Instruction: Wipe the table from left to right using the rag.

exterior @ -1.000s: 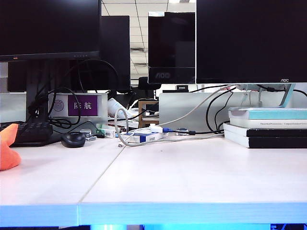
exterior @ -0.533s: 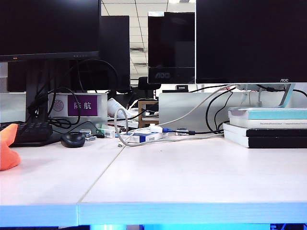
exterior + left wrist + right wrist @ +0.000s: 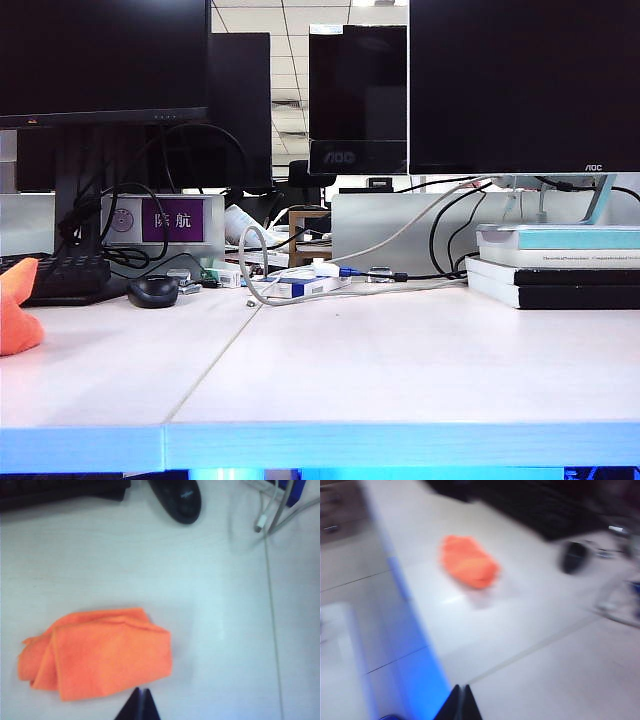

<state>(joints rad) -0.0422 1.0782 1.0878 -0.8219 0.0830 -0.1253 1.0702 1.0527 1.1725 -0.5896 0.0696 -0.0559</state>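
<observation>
Across the whole foreground of the exterior view lies the white table [image 3: 400,370], its two panels meeting at a thin seam and its front edge lit pale blue, with dark monitors [image 3: 520,85] standing behind it and a stack of books [image 3: 555,265] at the back right. At the far left edge of that view the orange rag [image 3: 15,310] lies folded on the table, with a black keyboard [image 3: 60,278] and a black mouse [image 3: 153,290] beyond it. The left gripper [image 3: 141,705] hangs well above the rag's near edge, fingers pressed together and empty. The right gripper [image 3: 461,702], clenched and empty, is well apart from the rag, over the seam near the blue edge; its view is blurred
</observation>
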